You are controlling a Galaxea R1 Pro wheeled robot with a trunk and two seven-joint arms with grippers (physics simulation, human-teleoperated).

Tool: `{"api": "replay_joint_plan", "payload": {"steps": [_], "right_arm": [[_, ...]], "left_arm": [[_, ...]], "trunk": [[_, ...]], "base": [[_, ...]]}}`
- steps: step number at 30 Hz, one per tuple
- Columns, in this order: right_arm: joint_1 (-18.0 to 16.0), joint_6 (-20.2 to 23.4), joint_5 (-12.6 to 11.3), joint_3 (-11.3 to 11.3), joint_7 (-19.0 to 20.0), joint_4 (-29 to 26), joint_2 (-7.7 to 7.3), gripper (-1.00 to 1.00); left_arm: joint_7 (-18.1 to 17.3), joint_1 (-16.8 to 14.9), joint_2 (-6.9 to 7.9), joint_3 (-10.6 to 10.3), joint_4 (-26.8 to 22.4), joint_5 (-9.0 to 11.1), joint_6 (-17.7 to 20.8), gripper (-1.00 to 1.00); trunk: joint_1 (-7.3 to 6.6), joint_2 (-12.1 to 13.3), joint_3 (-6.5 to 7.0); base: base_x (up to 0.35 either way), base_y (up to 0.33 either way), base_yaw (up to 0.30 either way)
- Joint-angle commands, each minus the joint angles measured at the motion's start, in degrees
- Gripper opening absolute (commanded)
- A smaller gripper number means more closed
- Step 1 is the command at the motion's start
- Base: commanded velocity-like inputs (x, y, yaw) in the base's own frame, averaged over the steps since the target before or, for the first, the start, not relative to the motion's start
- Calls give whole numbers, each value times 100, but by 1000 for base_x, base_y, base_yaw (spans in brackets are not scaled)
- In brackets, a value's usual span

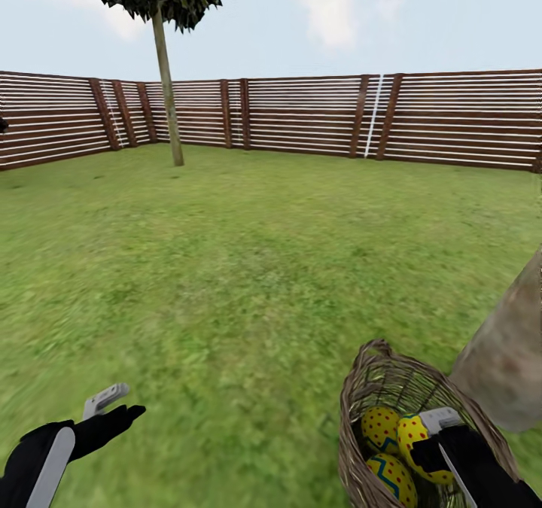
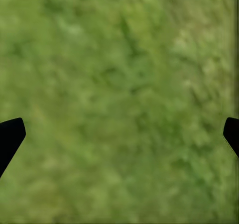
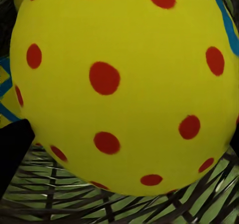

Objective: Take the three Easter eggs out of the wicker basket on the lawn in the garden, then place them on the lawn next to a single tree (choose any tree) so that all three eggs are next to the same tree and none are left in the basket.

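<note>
Right gripper (image 1: 435, 436) sits lower right of the head view, reaching down into the basket (image 1: 361, 395), fingers either side of one egg (image 1: 414, 434); whether they actually clamp it, cannot tell. Right wrist view: that egg (image 3: 124, 84) is huge and close, yellow with red dots, a blue band at the upper right edge, one dark fingertip (image 3: 12, 149) at lower left, wicker weave beneath. Two more eggs in the basket, one (image 1: 379, 427) left of the gripper, one (image 1: 391, 479) at the bottom edge with a zigzag band. All three eggs are inside the basket, which stands on the lawn (image 1: 248, 267) lower right. Thick pale trunk (image 1: 504, 365) leans in at the right edge, just beside the basket. Left gripper (image 1: 113, 406) at lower left, above bare grass, fingers spread apart and empty; left wrist view shows blurred grass between two dark fingertips (image 2: 10, 137) at the frame edges. Thin-trunked tree (image 1: 167, 79) stands upper left near the slatted wooden fence (image 1: 316, 113), well apart from the basket. Sky pale above the fence.
</note>
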Motion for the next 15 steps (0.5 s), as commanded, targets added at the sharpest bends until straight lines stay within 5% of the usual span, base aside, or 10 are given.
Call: {"api": "replay_joint_plan", "payload": {"steps": [1, 6, 15], "right_arm": [[-3, 25, 59, 9, 48, -6, -4, -100], [-3, 26, 58, 8, 48, -6, -4, -100], [-3, 29, 52, -5, 56, -6, -8, -100]], "left_arm": [[2, -3, -1, 7, -6, 30, 29, 100], [-4, -3, -1, 7, 0, 42, 29, 100], [-5, -3, -1, 7, 150, 30, 29, 100]], "trunk": [[-4, -1, 18], [-16, 6, 128], [-40, 18, 328]], "base": [[-7, 0, 0], [-182, 115, 0], [-9, 6, 0]]}}
